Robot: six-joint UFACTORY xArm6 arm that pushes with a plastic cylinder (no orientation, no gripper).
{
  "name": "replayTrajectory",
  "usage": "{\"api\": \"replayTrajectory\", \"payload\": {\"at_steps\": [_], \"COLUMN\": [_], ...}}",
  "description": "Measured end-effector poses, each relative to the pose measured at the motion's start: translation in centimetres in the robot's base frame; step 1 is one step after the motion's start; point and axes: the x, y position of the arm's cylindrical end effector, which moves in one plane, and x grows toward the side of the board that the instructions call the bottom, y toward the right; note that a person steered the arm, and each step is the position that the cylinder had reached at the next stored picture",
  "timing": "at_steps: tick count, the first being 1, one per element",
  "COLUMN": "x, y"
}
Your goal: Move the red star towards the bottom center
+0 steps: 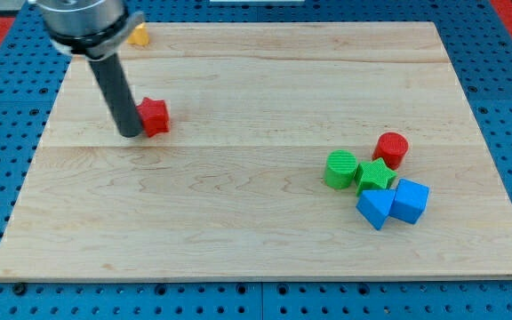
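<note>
My tip (131, 133) sat touching the small red plastic star (154, 116), just to its left, poorly placed for shoving it down the wooden bench (265, 240); no claw showed.

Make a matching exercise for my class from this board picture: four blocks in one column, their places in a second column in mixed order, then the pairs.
Blocks:
1. red star
2. yellow block
3. red cylinder
4. green star

Places:
A. at the view's top, partly hidden behind the arm
B. between the green cylinder and the blue blocks
C. touching my tip, on its right in the view
D. topmost in the right-hand cluster

Pairs: 1-C, 2-A, 3-D, 4-B
</note>
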Motion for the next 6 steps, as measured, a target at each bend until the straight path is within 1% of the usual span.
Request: {"api": "replayTrajectory", "payload": {"at_steps": [1, 2, 3, 4, 6], "x": [0.0, -1.6, -4.0, -4.5, 0.8], "y": [-5.3, -6.2, -2.7, 2.2, 10.9]}}
